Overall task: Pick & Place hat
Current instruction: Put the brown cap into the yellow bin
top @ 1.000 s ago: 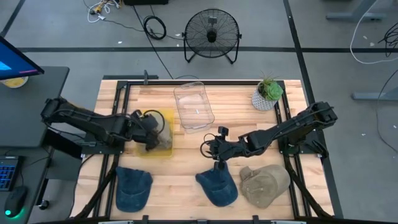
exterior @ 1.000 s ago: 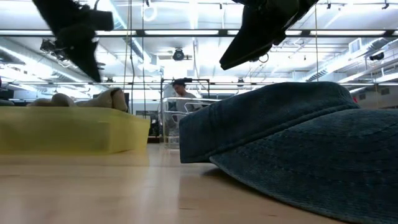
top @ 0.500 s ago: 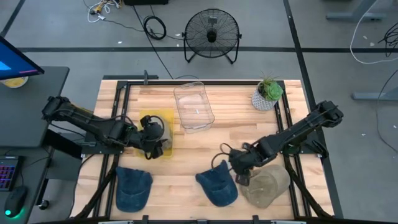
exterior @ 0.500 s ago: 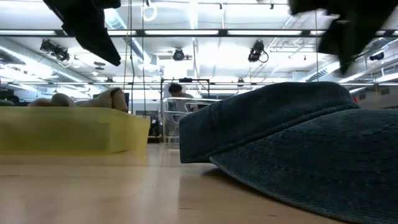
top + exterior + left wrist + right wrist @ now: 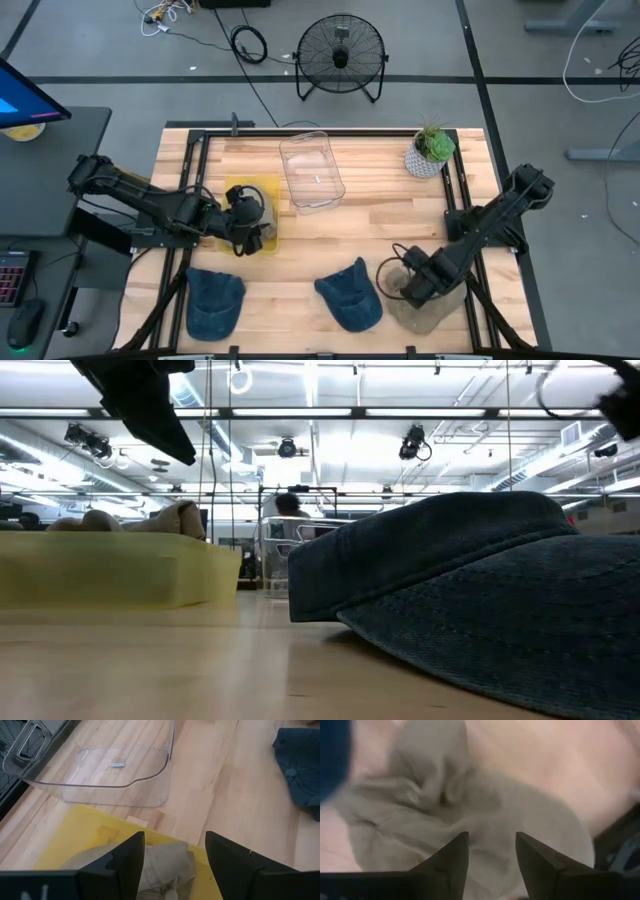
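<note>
A beige hat (image 5: 437, 310) lies on the table near its near right corner. My right gripper (image 5: 408, 284) hovers open above it, and in the right wrist view its fingers (image 5: 490, 862) frame the hat's crumpled crown (image 5: 430, 790). Another beige hat (image 5: 167, 862) lies in the yellow bin (image 5: 262, 186). My left gripper (image 5: 255, 228) stands open above that hat without touching it, and the low view shows it well above the bin (image 5: 110, 570). Two blue denim hats (image 5: 350, 296) (image 5: 214, 300) rest on the wood near the near edge.
A clear plastic bin (image 5: 312, 170) sits beyond the yellow one, toward the far edge. A potted plant (image 5: 431, 150) stands at the far right corner. A fan (image 5: 341, 55) stands on the floor past the table. Bare wood (image 5: 340, 230) lies in the table's middle.
My right gripper has swung from above the middle blue hat toward the table's near right corner and now hangs over the beige hat. My left gripper has shifted slightly over the yellow bin, then held still. No hat has moved.
</note>
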Controlling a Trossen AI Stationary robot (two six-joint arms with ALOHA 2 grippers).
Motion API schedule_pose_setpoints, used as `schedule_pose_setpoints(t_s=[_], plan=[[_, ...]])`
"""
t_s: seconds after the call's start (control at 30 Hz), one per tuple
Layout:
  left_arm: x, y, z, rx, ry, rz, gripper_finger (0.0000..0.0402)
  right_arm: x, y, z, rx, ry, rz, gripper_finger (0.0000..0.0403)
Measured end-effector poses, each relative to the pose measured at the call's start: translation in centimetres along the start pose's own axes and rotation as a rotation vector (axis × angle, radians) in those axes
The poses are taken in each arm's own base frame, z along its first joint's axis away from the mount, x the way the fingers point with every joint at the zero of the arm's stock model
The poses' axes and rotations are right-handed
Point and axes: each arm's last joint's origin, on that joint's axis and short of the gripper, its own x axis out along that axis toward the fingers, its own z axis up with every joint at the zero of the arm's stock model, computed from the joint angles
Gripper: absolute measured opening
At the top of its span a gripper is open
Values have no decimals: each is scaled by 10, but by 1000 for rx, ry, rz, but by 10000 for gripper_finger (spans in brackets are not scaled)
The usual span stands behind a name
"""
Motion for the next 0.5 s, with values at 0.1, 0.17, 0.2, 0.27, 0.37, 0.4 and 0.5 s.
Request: schedule_pose_setpoints(t_s=[0.1,0.17,0.2,0.27,0.37,0.4,0.5], plan=[[0,0,0,1,0,0,213,11,-1,-8,8,36,13,165],[0,0,0,1,0,0,213,15,0,-12,-9,42,40,165],[0,0,0,1,0,0,213,18,0,-14,-16,44,47,165],[0,0,0,1,0,0,213,23,-4,-14,-21,37,35,165],[0,0,0,1,0,0,213,35,-14,-13,-4,21,-28,161],[0,0,0,1,0,0,213,38,-17,-12,3,23,-41,156],[0,0,0,0,0,0,213,48,-24,-10,-4,16,-71,121]])
